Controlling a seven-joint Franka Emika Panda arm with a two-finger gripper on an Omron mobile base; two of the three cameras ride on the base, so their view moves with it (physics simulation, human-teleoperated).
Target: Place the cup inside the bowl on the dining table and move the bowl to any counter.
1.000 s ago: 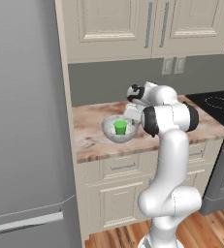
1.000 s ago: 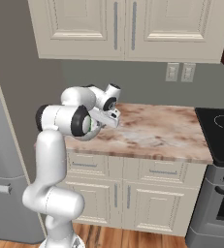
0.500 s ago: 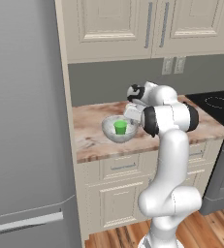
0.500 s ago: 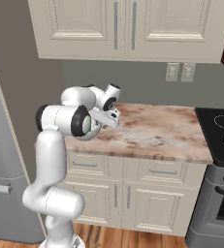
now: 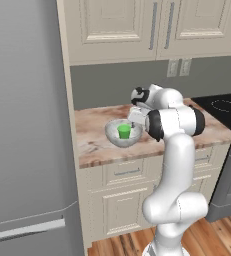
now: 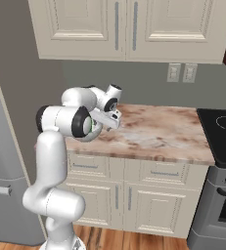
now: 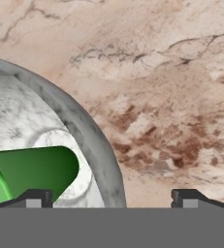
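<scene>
The tool (image 7: 112,196) stands wide open and holds nothing; in the hand view its two dark fingertips (image 7: 33,197) rise far apart at the bottom edge, one on each side of the bowl's rim. The bowl (image 7: 60,121) fills the left half of that frame, with the green cup (image 7: 33,172) inside it at the lower left. In the left base view the tool (image 5: 135,116) sits at the centre of the frame, at the right edge of the bowl (image 5: 123,134), which rests on the marble tabletop (image 5: 94,142) with the cup (image 5: 124,131) upright inside. A grey refrigerator (image 5: 24,125) fills the left of that frame.
</scene>
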